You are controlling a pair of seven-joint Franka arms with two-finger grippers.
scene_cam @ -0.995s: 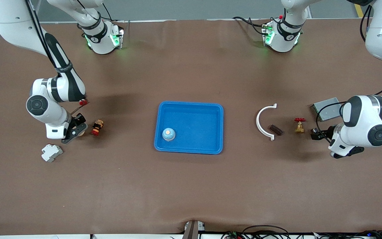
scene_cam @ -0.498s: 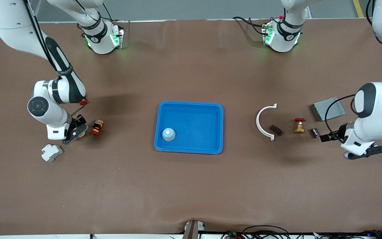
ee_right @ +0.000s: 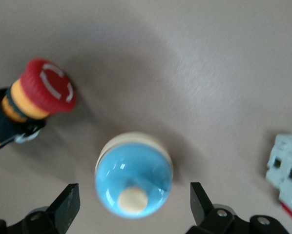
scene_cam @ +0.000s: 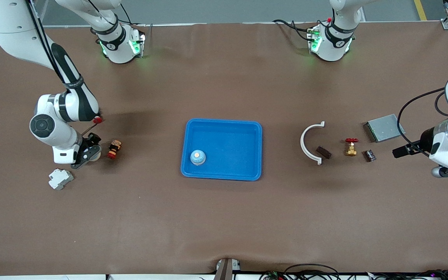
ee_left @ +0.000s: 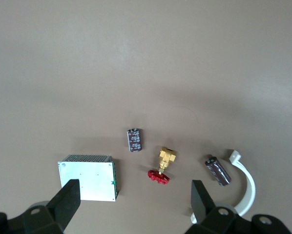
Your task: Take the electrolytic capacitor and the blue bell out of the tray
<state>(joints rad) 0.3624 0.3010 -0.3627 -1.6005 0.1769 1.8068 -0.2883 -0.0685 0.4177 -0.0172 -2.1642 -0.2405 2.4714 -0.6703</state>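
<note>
A blue bell (scene_cam: 197,156) with a cream button sits in the blue tray (scene_cam: 247,134). A second blue bell (ee_right: 134,174) stands on the table between the open fingers of my right gripper (ee_right: 134,207). In the front view that gripper (scene_cam: 88,153) hides most of it. A dark capacitor (scene_cam: 370,155) lies beside a brass valve; in the left wrist view the capacitor (ee_left: 135,140) lies apart from my left gripper (ee_left: 135,204). A second capacitor (scene_cam: 324,152) lies by a white arc. My left gripper (scene_cam: 398,151) is open and empty, toward the left arm's end of the table.
A red emergency button (scene_cam: 114,149) and a white breaker (scene_cam: 60,179) lie close to the right gripper. A red-handled brass valve (scene_cam: 350,146), a white arc (scene_cam: 310,142) and a metal box (scene_cam: 384,127) lie around the capacitors.
My left arm has drawn back from the capacitor toward its end of the table and risen; the capacitor stays on the table. The right gripper has shifted only slightly at the bell.
</note>
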